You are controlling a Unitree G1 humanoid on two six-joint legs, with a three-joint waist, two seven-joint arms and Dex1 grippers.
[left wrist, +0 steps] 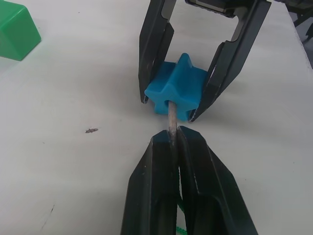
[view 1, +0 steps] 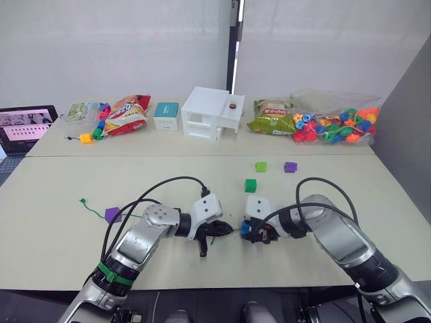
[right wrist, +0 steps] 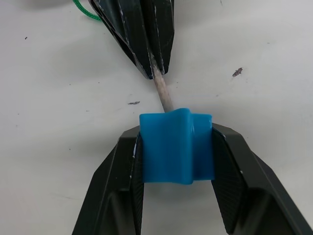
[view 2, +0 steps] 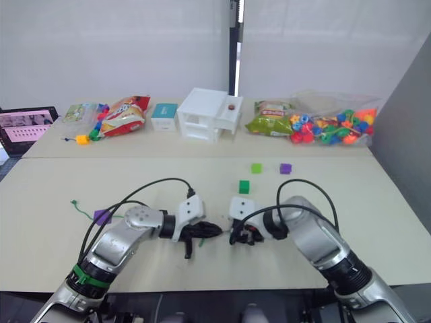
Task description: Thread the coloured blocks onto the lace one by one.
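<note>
My right gripper (right wrist: 176, 132) is shut on a blue block (right wrist: 176, 147) just above the table. My left gripper (left wrist: 171, 134) is shut on the stiff grey tip (left wrist: 171, 120) of the lace, and that tip enters the hole in the blue block (left wrist: 176, 90). The two grippers meet tip to tip at the table's front middle (view 1: 237, 232). The green lace (view 1: 94, 208) trails left to a knotted end, with a purple block (view 1: 112, 214) on it. A dark green block (view 1: 250, 185), a light green block (view 1: 260, 166) and another purple block (view 1: 290, 167) lie farther back.
Along the back of the table stand a white drawer box (view 1: 212, 113), a teal box (view 1: 166, 114), snack bags (view 1: 128, 114) and a clear bag of round beads (view 1: 337, 124). A yellow cube (view 1: 85, 138) and a tablet (view 1: 23, 128) are at the far left.
</note>
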